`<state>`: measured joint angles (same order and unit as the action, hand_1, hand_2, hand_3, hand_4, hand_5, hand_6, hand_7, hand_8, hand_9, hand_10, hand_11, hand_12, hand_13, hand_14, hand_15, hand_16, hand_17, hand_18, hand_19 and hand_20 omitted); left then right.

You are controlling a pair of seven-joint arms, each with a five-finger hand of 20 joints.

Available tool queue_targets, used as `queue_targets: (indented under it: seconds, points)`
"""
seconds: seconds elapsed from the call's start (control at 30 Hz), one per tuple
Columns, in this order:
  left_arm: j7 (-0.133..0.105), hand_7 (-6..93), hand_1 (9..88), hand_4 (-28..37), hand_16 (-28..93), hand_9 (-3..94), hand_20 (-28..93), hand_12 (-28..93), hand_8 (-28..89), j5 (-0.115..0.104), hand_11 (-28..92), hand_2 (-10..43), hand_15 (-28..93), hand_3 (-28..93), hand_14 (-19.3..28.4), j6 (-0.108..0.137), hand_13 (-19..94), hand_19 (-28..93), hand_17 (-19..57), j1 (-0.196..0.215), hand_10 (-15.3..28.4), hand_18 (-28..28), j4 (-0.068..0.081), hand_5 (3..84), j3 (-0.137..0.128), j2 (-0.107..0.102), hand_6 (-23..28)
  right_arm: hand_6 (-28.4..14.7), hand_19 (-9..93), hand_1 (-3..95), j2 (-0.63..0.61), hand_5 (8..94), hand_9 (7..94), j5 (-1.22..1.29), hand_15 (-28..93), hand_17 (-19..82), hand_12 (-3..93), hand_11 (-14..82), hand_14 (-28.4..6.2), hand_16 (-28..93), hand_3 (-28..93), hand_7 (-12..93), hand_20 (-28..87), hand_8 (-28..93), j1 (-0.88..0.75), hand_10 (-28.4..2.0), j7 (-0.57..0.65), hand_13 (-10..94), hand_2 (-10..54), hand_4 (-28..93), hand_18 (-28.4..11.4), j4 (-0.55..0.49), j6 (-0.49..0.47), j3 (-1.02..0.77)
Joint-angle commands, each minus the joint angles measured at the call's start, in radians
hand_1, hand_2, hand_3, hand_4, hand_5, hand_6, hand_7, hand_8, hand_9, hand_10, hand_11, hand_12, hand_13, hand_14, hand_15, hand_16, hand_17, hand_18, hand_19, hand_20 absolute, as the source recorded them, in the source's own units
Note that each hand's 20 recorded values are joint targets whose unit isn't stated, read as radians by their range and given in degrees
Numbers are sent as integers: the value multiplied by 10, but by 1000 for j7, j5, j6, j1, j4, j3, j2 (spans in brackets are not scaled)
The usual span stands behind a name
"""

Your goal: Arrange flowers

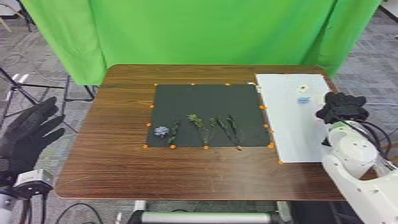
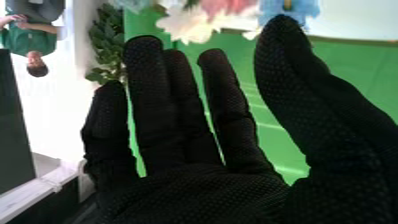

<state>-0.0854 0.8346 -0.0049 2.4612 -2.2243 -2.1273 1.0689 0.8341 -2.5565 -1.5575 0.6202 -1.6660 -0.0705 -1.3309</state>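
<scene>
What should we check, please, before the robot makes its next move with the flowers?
1. Right hand open and holding nothing: ok, its fingers are extended with no stem between them.
2. Left hand away from the flowers: ok, it is beyond the table's left side.
3. Green sprigs on the black mat: ok, they lie along its near part.
4. Blue flower on the mat: ok, near its left edge.
5. Right hand over the light blue flower: not ok, it is to that flower's right.
6. Right hand off the white panel: cannot tell.
</scene>
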Motion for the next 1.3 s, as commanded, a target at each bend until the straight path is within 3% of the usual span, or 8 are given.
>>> queue_targets:
  seconds: [0.03,0.47,0.63,0.7,0.97,1.03,1.13,1.3]
  points:
    - [-1,238,244,-273,63,176,96,219,-121,4,108,-58,192,696,118,11,128,352,-111,14,85,183,-9,197,-1,11,6,-32,755,343,-10,414,434,-14,590,169,240,326,-85,186,875,347,482,-169,4,-133,-22,458,-95,-283,-180,15,-13,8]
    - [1,239,245,-273,62,176,96,218,-121,5,108,-57,193,695,119,10,127,352,-111,8,85,183,-7,196,4,7,6,-5,774,375,0,478,542,-27,560,228,243,366,-49,236,860,403,479,-184,18,-109,-78,585,-95,-283,-175,105,114,53]
    - [2,238,245,-273,62,177,96,218,-121,3,108,-56,193,694,119,9,128,352,-110,10,86,183,-7,197,1,6,6,18,823,511,1,584,726,-17,524,300,489,279,-12,408,801,559,513,18,13,-61,-118,720,-95,-281,-183,110,234,61]
    - [0,238,245,-273,62,177,96,218,-121,3,108,-56,193,694,119,10,128,352,-110,9,85,183,-5,197,2,2,6,21,849,525,2,642,785,-16,590,323,526,289,-26,393,810,561,539,33,12,-64,-126,752,-95,-282,-192,98,227,59]
    - [8,238,244,-272,62,177,96,218,-121,1,107,-55,193,695,118,0,128,352,-110,-8,85,183,2,197,8,-11,6,21,854,519,10,662,804,9,619,330,547,287,-33,393,831,554,554,40,-7,-67,-125,760,-95,-282,-197,13,192,46]
    - [9,238,244,-273,61,177,96,218,-121,2,107,-56,192,695,118,-2,128,352,-110,-5,85,183,2,197,6,-10,6,15,841,491,17,613,747,42,613,306,525,271,-28,400,836,561,555,48,-35,-68,-159,716,-95,-280,-191,-36,125,11]
    - [12,239,244,-274,62,177,96,218,-121,2,108,-55,192,696,119,-3,128,352,-110,-3,85,183,2,197,3,-9,6,-15,804,418,30,475,556,93,580,245,284,301,-32,364,880,432,546,-123,-55,-94,-187,615,-95,-279,-184,-93,36,-14]
    - [14,238,245,-273,62,177,96,217,-122,1,109,-55,193,694,119,-3,128,352,-110,-4,86,183,2,197,6,-10,6,-68,773,342,54,291,329,90,623,180,226,205,-69,216,915,284,543,-130,-46,-119,-258,497,-95,-275,-182,-111,-31,-1]
